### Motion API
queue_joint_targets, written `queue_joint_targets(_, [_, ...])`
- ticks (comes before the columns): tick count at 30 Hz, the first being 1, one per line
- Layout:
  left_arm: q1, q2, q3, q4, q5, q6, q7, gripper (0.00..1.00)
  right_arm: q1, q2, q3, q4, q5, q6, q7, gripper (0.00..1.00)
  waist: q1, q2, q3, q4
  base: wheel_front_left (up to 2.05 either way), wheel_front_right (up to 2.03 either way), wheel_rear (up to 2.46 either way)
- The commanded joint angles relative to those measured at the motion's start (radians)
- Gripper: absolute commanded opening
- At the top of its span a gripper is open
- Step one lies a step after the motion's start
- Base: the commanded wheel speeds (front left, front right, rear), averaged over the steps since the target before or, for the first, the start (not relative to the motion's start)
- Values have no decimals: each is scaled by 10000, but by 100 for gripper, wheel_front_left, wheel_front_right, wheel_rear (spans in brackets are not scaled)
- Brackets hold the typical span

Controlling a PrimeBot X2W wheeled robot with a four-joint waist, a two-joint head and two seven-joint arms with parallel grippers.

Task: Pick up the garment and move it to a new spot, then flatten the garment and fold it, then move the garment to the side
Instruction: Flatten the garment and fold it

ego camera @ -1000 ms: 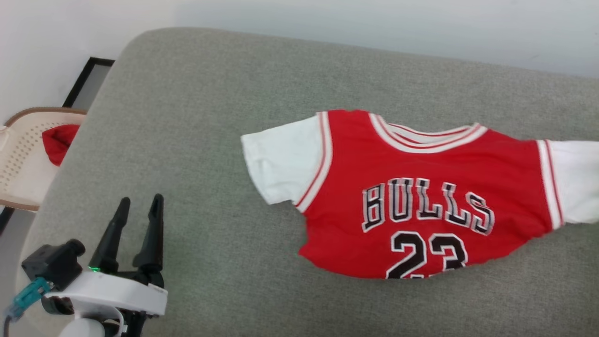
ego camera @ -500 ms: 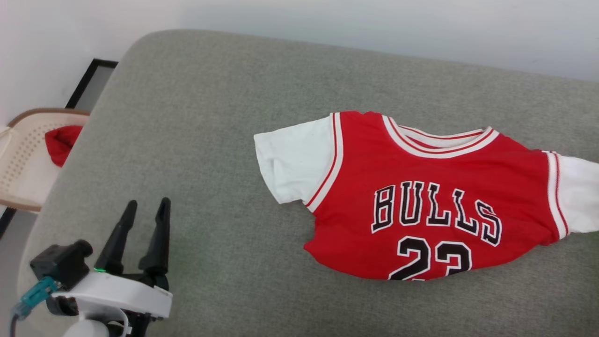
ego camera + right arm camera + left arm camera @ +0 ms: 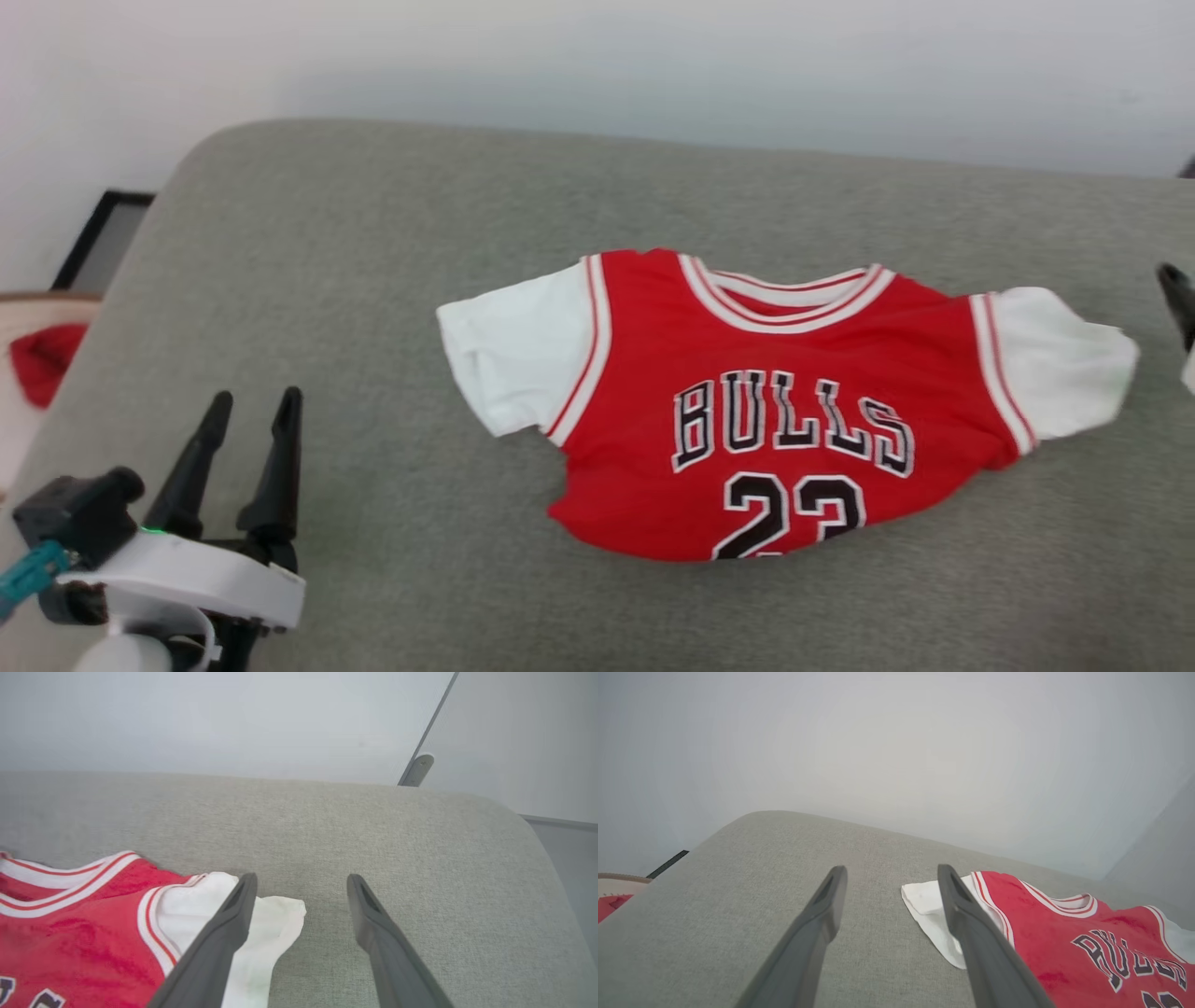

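Grey upholstery (image 3: 373, 280) spread wide around the garment (image 3: 775, 401) to its rounded edges, with the left gripper (image 3: 250, 403) and right gripper (image 3: 301, 880) flanking it, jaws apart.

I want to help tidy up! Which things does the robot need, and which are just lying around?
Needed: shirt, left claw, right claw, both open.
Just lying around: red cloth at the left, black frame.
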Motion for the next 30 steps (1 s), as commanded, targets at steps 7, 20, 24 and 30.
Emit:
queue_joint_targets(7, [170,541,146,-479,-112,101,572,100,1386,334,524,-2065,747,-8,-1793,100,0,0,-687,-1260,0,0,0])
queue_joint_targets(20, [-854,1489,194,-540,-678,-99,2289,100,3645,1599,-9,-5303,256,-8,-3806,100,0,0,-456,-2180,0,0,0])
queue_joint_targets(24, [-1926,1792,-121,-55,-1110,-342,3722,100,3939,1942,-226,-6027,123,-8,-3725,100,0,0,-66,-2370,0,0,0])
queue_joint_targets(30, [-3646,1994,-773,1197,-1723,-578,6102,100,3976,2281,-349,-6732,91,-9,-3487,100,0,0,661,-2646,0,0,0])
